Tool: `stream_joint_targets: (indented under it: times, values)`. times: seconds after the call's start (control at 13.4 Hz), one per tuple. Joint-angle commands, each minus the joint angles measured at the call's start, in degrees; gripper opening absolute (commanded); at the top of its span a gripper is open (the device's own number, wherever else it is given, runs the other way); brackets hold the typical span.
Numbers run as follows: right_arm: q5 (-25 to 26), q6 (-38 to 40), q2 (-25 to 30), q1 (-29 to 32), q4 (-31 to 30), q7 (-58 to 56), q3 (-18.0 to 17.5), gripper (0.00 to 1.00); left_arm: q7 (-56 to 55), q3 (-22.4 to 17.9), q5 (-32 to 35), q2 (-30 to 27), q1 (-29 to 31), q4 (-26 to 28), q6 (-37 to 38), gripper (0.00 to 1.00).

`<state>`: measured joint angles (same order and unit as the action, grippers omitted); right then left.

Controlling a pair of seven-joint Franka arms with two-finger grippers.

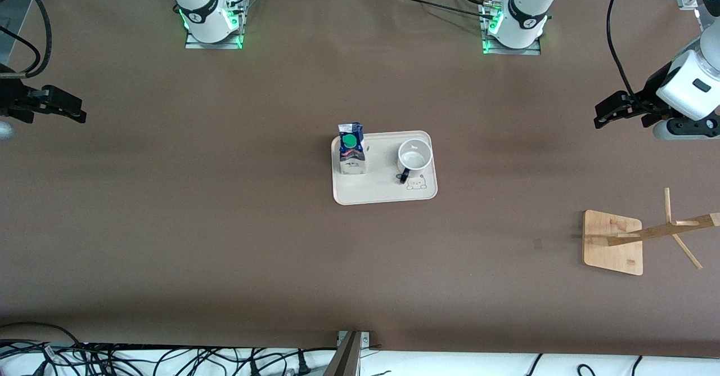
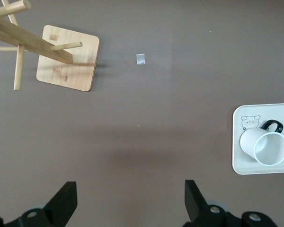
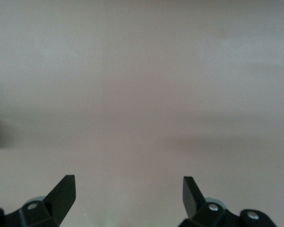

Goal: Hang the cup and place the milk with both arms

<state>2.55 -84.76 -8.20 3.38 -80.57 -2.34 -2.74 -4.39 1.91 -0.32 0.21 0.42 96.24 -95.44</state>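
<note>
The white cup point(image 1: 415, 157) with a black handle stands upright on a cream tray point(image 1: 382, 193) at the table's middle. The milk carton point(image 1: 352, 149), blue top and green cap, stands on the same tray toward the right arm's end. The cup also shows in the left wrist view point(image 2: 266, 147). A wooden cup rack point(image 1: 616, 240) stands toward the left arm's end; it also shows in the left wrist view point(image 2: 66, 56). My left gripper point(image 1: 601, 118) is open and empty above bare table point(image 2: 131, 198). My right gripper point(image 1: 76, 114) is open and empty over bare table point(image 3: 128, 194) at the right arm's end.
The tray's edge shows in the left wrist view point(image 2: 236, 142). A small pale mark point(image 2: 141, 59) lies on the brown table near the rack. Cables hang past the table's near edge. Both arm bases stand along the table's edge farthest from the front camera.
</note>
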Motion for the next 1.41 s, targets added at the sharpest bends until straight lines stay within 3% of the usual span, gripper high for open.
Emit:
stream_joint_targets:
  times: [0.0, 0.6, 1.19, 1.34]
  values:
    - [-0.61, -0.22, 0.38, -0.13, -0.38, -0.56, 0.28, 1.0, -0.27, 0.28, -0.46, -0.56, 0.72, -0.09, -0.01, 1.0]
    - [-1.32, -0.14, -1.11, -0.74, -0.47, 0.49, -0.07, 1.0, -0.27, 0.28, -0.47, -0.56, 0.9, 0.0, -0.01, 1.0]
    - [-1.14, -3.04, -5.5, -10.49, -1.17, 0.85, 0.02, 1.0, -0.27, 0.28, -0.47, -0.56, 1.16, -0.09, 0.17, 1.0]
    - [-1.4, -4.18, -6.73, -12.5, -1.26, 5.55, 0.02, 1.0, -0.27, 0.28, -0.47, -0.56, 1.08, -0.09, -0.79, 1.0]
